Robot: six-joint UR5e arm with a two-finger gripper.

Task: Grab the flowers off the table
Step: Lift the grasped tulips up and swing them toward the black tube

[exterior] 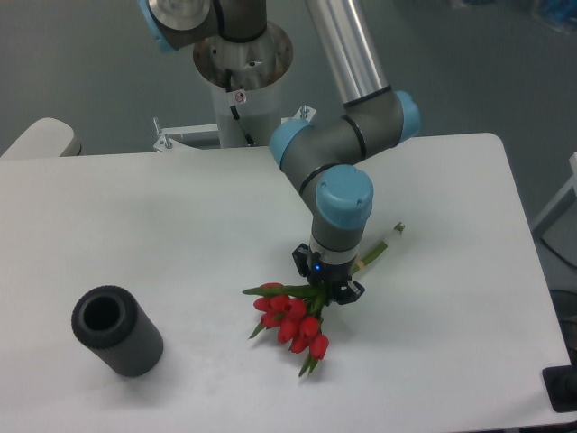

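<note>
The flowers (293, 317), a bunch of red tulip buds with green leaves, hang just below my gripper (326, 287) near the middle of the white table (180, 225). Their long green stems (383, 245) stick out to the upper right past the wrist. My gripper points straight down and is shut on the bunch where the leaves meet the stems. The buds look lifted slightly, with a small shadow beneath them. The fingertips are partly hidden by leaves.
A black ribbed hollow cylinder (117, 331) stands upright at the front left of the table. The robot base (242, 68) stands behind the far edge. A black object (563, 390) sits at the table's front right corner.
</note>
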